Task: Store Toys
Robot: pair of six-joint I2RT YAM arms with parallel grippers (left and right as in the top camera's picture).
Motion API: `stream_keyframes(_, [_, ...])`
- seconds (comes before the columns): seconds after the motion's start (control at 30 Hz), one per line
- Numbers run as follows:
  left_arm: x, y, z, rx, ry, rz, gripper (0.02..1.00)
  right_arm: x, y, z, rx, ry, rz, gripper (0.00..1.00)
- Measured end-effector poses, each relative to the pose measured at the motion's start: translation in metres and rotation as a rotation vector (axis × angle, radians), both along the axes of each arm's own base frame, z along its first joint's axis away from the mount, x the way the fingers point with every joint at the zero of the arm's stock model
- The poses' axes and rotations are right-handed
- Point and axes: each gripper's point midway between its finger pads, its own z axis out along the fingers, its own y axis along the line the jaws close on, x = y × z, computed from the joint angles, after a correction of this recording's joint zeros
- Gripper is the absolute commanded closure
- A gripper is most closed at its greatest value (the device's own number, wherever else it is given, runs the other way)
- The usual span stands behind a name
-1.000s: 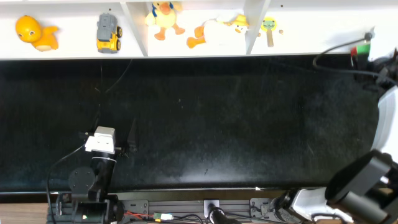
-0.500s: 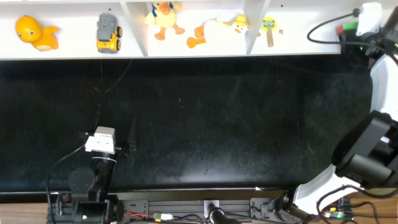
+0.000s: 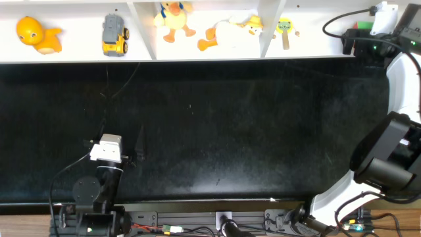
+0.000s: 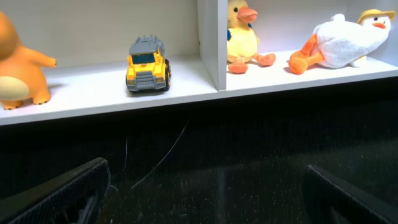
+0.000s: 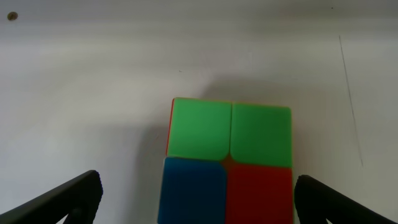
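Observation:
A colour cube (image 5: 227, 163) with green, blue and red squares rests on a white shelf surface (image 5: 124, 68). My right gripper (image 5: 198, 180) is open around it, with a gap on each side of the cube. In the top view, the right gripper (image 3: 360, 38) is at the shelf's far right end. My left gripper (image 3: 115, 139) stands open and empty over the black mat at the lower left, facing the shelf (image 4: 186, 87). The shelf holds an orange dinosaur-like figure, a yellow truck (image 3: 114, 34), a yellow duck plush (image 3: 174, 18), a white duck plush (image 3: 227, 31) and a small green toy (image 3: 285, 27).
A black mat (image 3: 223, 131) covers the table between the arms and the white shelf (image 3: 197, 52). White dividers (image 3: 145, 26) split the shelf into compartments. Cables (image 3: 339, 26) loop near the right gripper.
The right arm has swung up and leftward to the shelf's right end. The left arm has not moved.

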Motion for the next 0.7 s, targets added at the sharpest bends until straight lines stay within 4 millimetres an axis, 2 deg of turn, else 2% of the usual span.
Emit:
stream_keyframes(0.07, [0.0, 0.0, 0.0, 0.0, 0.0, 0.0, 0.02, -0.002, 0.0, 0.001, -0.011, -0.018, -0.005, 0.001])
stream_keyframes(0.13, [0.0, 0.0, 0.0, 0.0, 0.0, 0.0, 0.02, -0.013, 0.003, 0.0, -0.026, -0.027, -0.016, 0.003])
stream_keyframes(0.37, [0.0, 0.0, 0.0, 0.0, 0.0, 0.0, 0.02, -0.086, 0.024, 0.0, -0.06, -0.038, -0.055, 0.003])
stream_keyframes(0.47, [0.0, 0.0, 0.0, 0.0, -0.001, 0.0, 0.02, -0.106, 0.038, -0.001, -0.076, -0.066, -0.053, 0.003])
stream_keyframes(0.57, [0.0, 0.0, 0.0, 0.0, 0.0, 0.0, 0.02, -0.112, 0.063, 0.0, -0.098, -0.122, -0.039, 0.005])
stream_keyframes(0.7, [0.0, 0.0, 0.0, 0.0, 0.0, 0.0, 0.02, -0.118, 0.117, -0.002, -0.125, -0.193, -0.006, 0.003])
